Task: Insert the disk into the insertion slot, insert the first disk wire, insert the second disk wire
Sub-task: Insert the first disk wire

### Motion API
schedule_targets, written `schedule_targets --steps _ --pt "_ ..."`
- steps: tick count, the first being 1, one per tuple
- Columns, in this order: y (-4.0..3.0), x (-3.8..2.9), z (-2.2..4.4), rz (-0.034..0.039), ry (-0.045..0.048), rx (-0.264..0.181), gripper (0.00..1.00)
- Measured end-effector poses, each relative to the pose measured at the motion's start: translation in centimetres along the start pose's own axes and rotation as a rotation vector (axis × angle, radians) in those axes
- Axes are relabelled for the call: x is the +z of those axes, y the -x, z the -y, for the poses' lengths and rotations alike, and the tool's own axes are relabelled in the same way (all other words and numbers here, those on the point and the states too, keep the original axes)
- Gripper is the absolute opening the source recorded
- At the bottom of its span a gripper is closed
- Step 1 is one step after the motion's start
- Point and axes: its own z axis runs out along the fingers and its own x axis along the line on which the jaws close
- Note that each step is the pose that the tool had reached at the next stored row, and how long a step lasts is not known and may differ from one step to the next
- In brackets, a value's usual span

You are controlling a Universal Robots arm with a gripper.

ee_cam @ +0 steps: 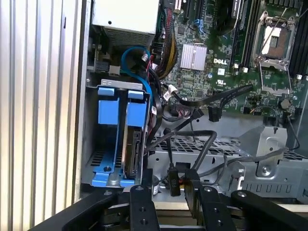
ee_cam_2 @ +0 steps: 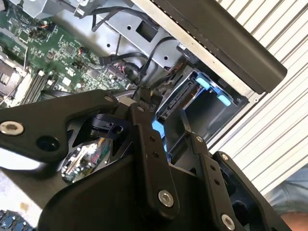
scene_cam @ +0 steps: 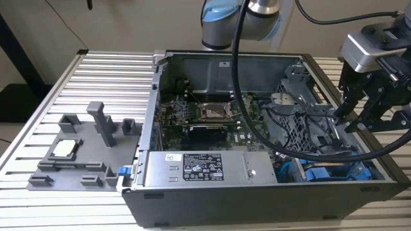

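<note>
Set-up: we note an open computer case (scene_cam: 257,202) lying on a slatted metal table (scene_cam: 96,72), with the motherboard (scene_cam: 205,115) facing up.
Disk: the disk (ee_cam: 131,149) stands on edge in its blue carrier. It is seated in the insertion slot (ee_cam: 122,85) of the grey drive cage, in the case corner at the exterior view's right.
Neighbour: a second blue-fronted unit (ee_cam: 108,113) sits just beside the disk in the same cage.
Gripper: the gripper (scene_cam: 352,122) hangs over the cage end of the case. In both wrist views we see its fingers (ee_cam: 142,207) standing apart with a clear gap between them.
Wire: in the first wrist view a black cable connector (ee_cam: 172,182) dangles in that gap. We cannot tell whether either finger touches it.
Other cables: several black leads lie loose over the perforated metal beside the cage. A blue cable (ee_cam: 134,53) loops between the cage and the silver power supply box (scene_cam: 199,168).
Table: a grey fixture plate (scene_cam: 77,149) lies on the exterior view's left, apart from the case.
</note>
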Motion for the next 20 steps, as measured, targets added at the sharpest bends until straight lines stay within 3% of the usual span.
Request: schedule_targets --steps 5,8,16,17,19,20 --pt "0.00 0.00 0.00 0.0000 0.0000 0.000 0.38" --pt "0.00 0.00 0.00 0.0000 0.0000 0.000 0.19" --pt "0.00 0.00 0.00 -0.0015 0.0002 0.000 0.19" --pt "-0.01 0.02 0.00 -0.0094 0.0011 -0.001 0.19" --pt "-0.01 0.08 -0.01 -0.0319 0.0036 -0.003 0.19" --pt "-0.02 0.16 -0.01 -0.0388 0.0044 -0.003 0.19"
